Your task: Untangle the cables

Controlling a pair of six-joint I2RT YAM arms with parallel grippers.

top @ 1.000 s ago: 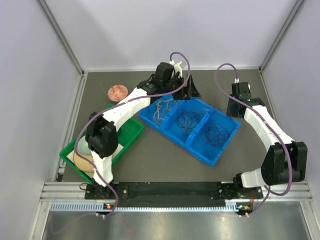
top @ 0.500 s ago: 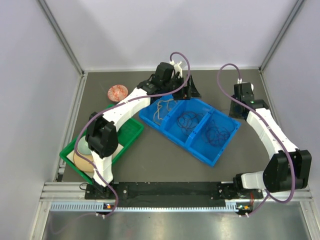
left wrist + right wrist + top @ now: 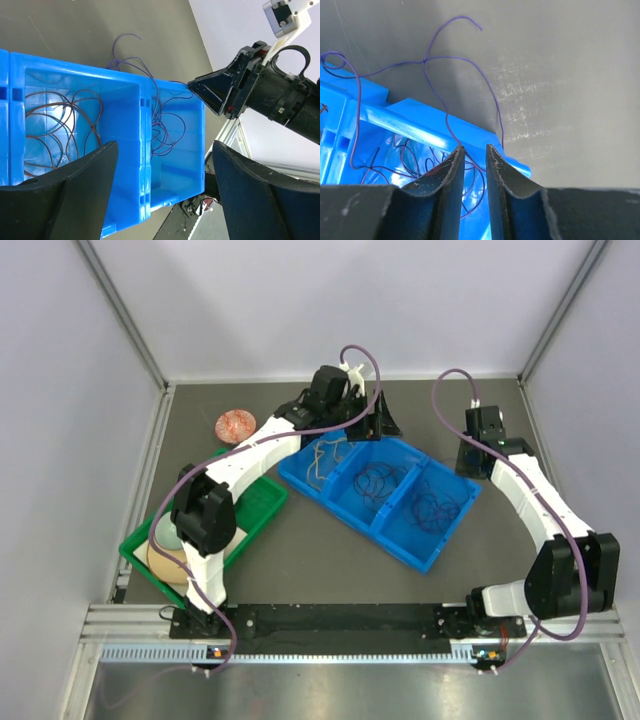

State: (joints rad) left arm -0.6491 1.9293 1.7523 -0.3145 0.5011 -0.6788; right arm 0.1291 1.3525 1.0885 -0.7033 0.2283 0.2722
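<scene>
The cables lie in a blue three-part bin [image 3: 352, 523]: cream ones [image 3: 322, 462] at the left, dark ones in the middle [image 3: 378, 480] and at the right [image 3: 440, 505]. The left wrist view shows brown cables [image 3: 65, 120] and purple cables [image 3: 165, 130] in neighbouring compartments. A purple cable [image 3: 424, 60] spills over the bin's rim [image 3: 410, 120] onto the table. My right gripper [image 3: 474, 148] [image 3: 468, 458] hangs over that corner, its jaws narrowly apart, and a purple strand crosses the gap. My left gripper [image 3: 165, 145] [image 3: 383, 423] stands wide open over the bin's far side, holding nothing.
A green tray [image 3: 262, 502] with round objects sits at the left beside the left arm. A red mesh ball [image 3: 237, 424] lies at the back left. Walls and metal posts close in the table on three sides.
The right wrist swung slightly to the right and came back, and its jaws narrowed a little. The left arm has not moved.
</scene>
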